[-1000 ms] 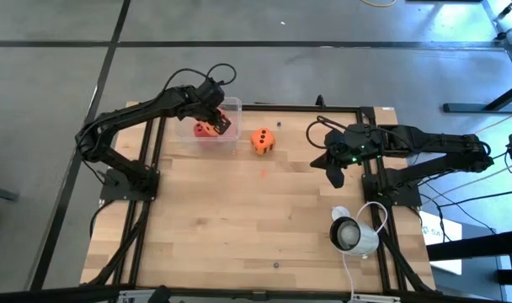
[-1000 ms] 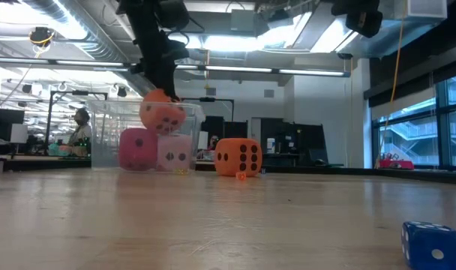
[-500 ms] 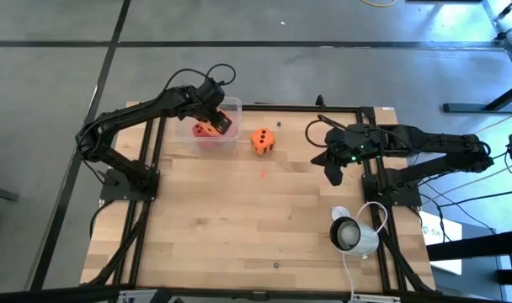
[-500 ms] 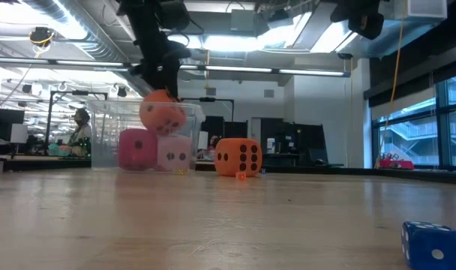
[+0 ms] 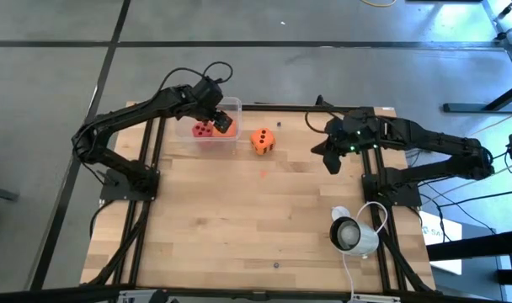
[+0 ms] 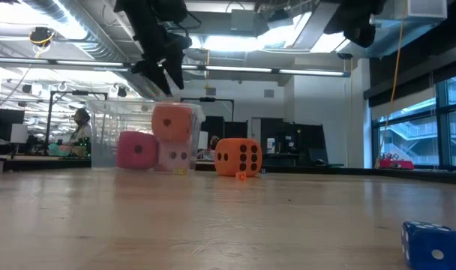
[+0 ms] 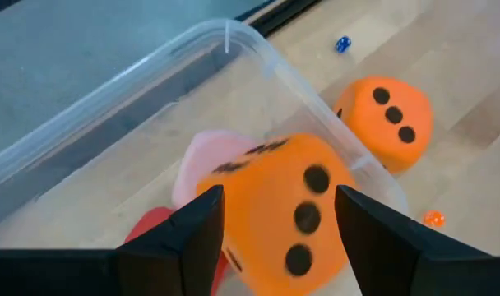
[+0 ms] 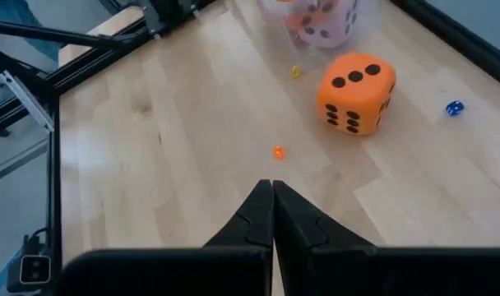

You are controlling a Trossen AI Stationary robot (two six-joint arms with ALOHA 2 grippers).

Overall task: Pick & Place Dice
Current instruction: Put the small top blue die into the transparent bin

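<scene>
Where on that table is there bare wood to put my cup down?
The wide stretch of table nearer than the clear bin and the loose orange die is bare. The white camera takes the right edge. The far side is crowded, with the left claw over the bin.

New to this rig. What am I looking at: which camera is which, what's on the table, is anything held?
Two robot arms work at a wooden table. One camera looks straight down, one sits at table level, and one rides on each wrist. The left hand hangs open over a clear bin above an orange die it no longer grips; pink and pale pink dice lie in the bin. Another orange die sits on the table. The right hand is shut and empty.
</scene>
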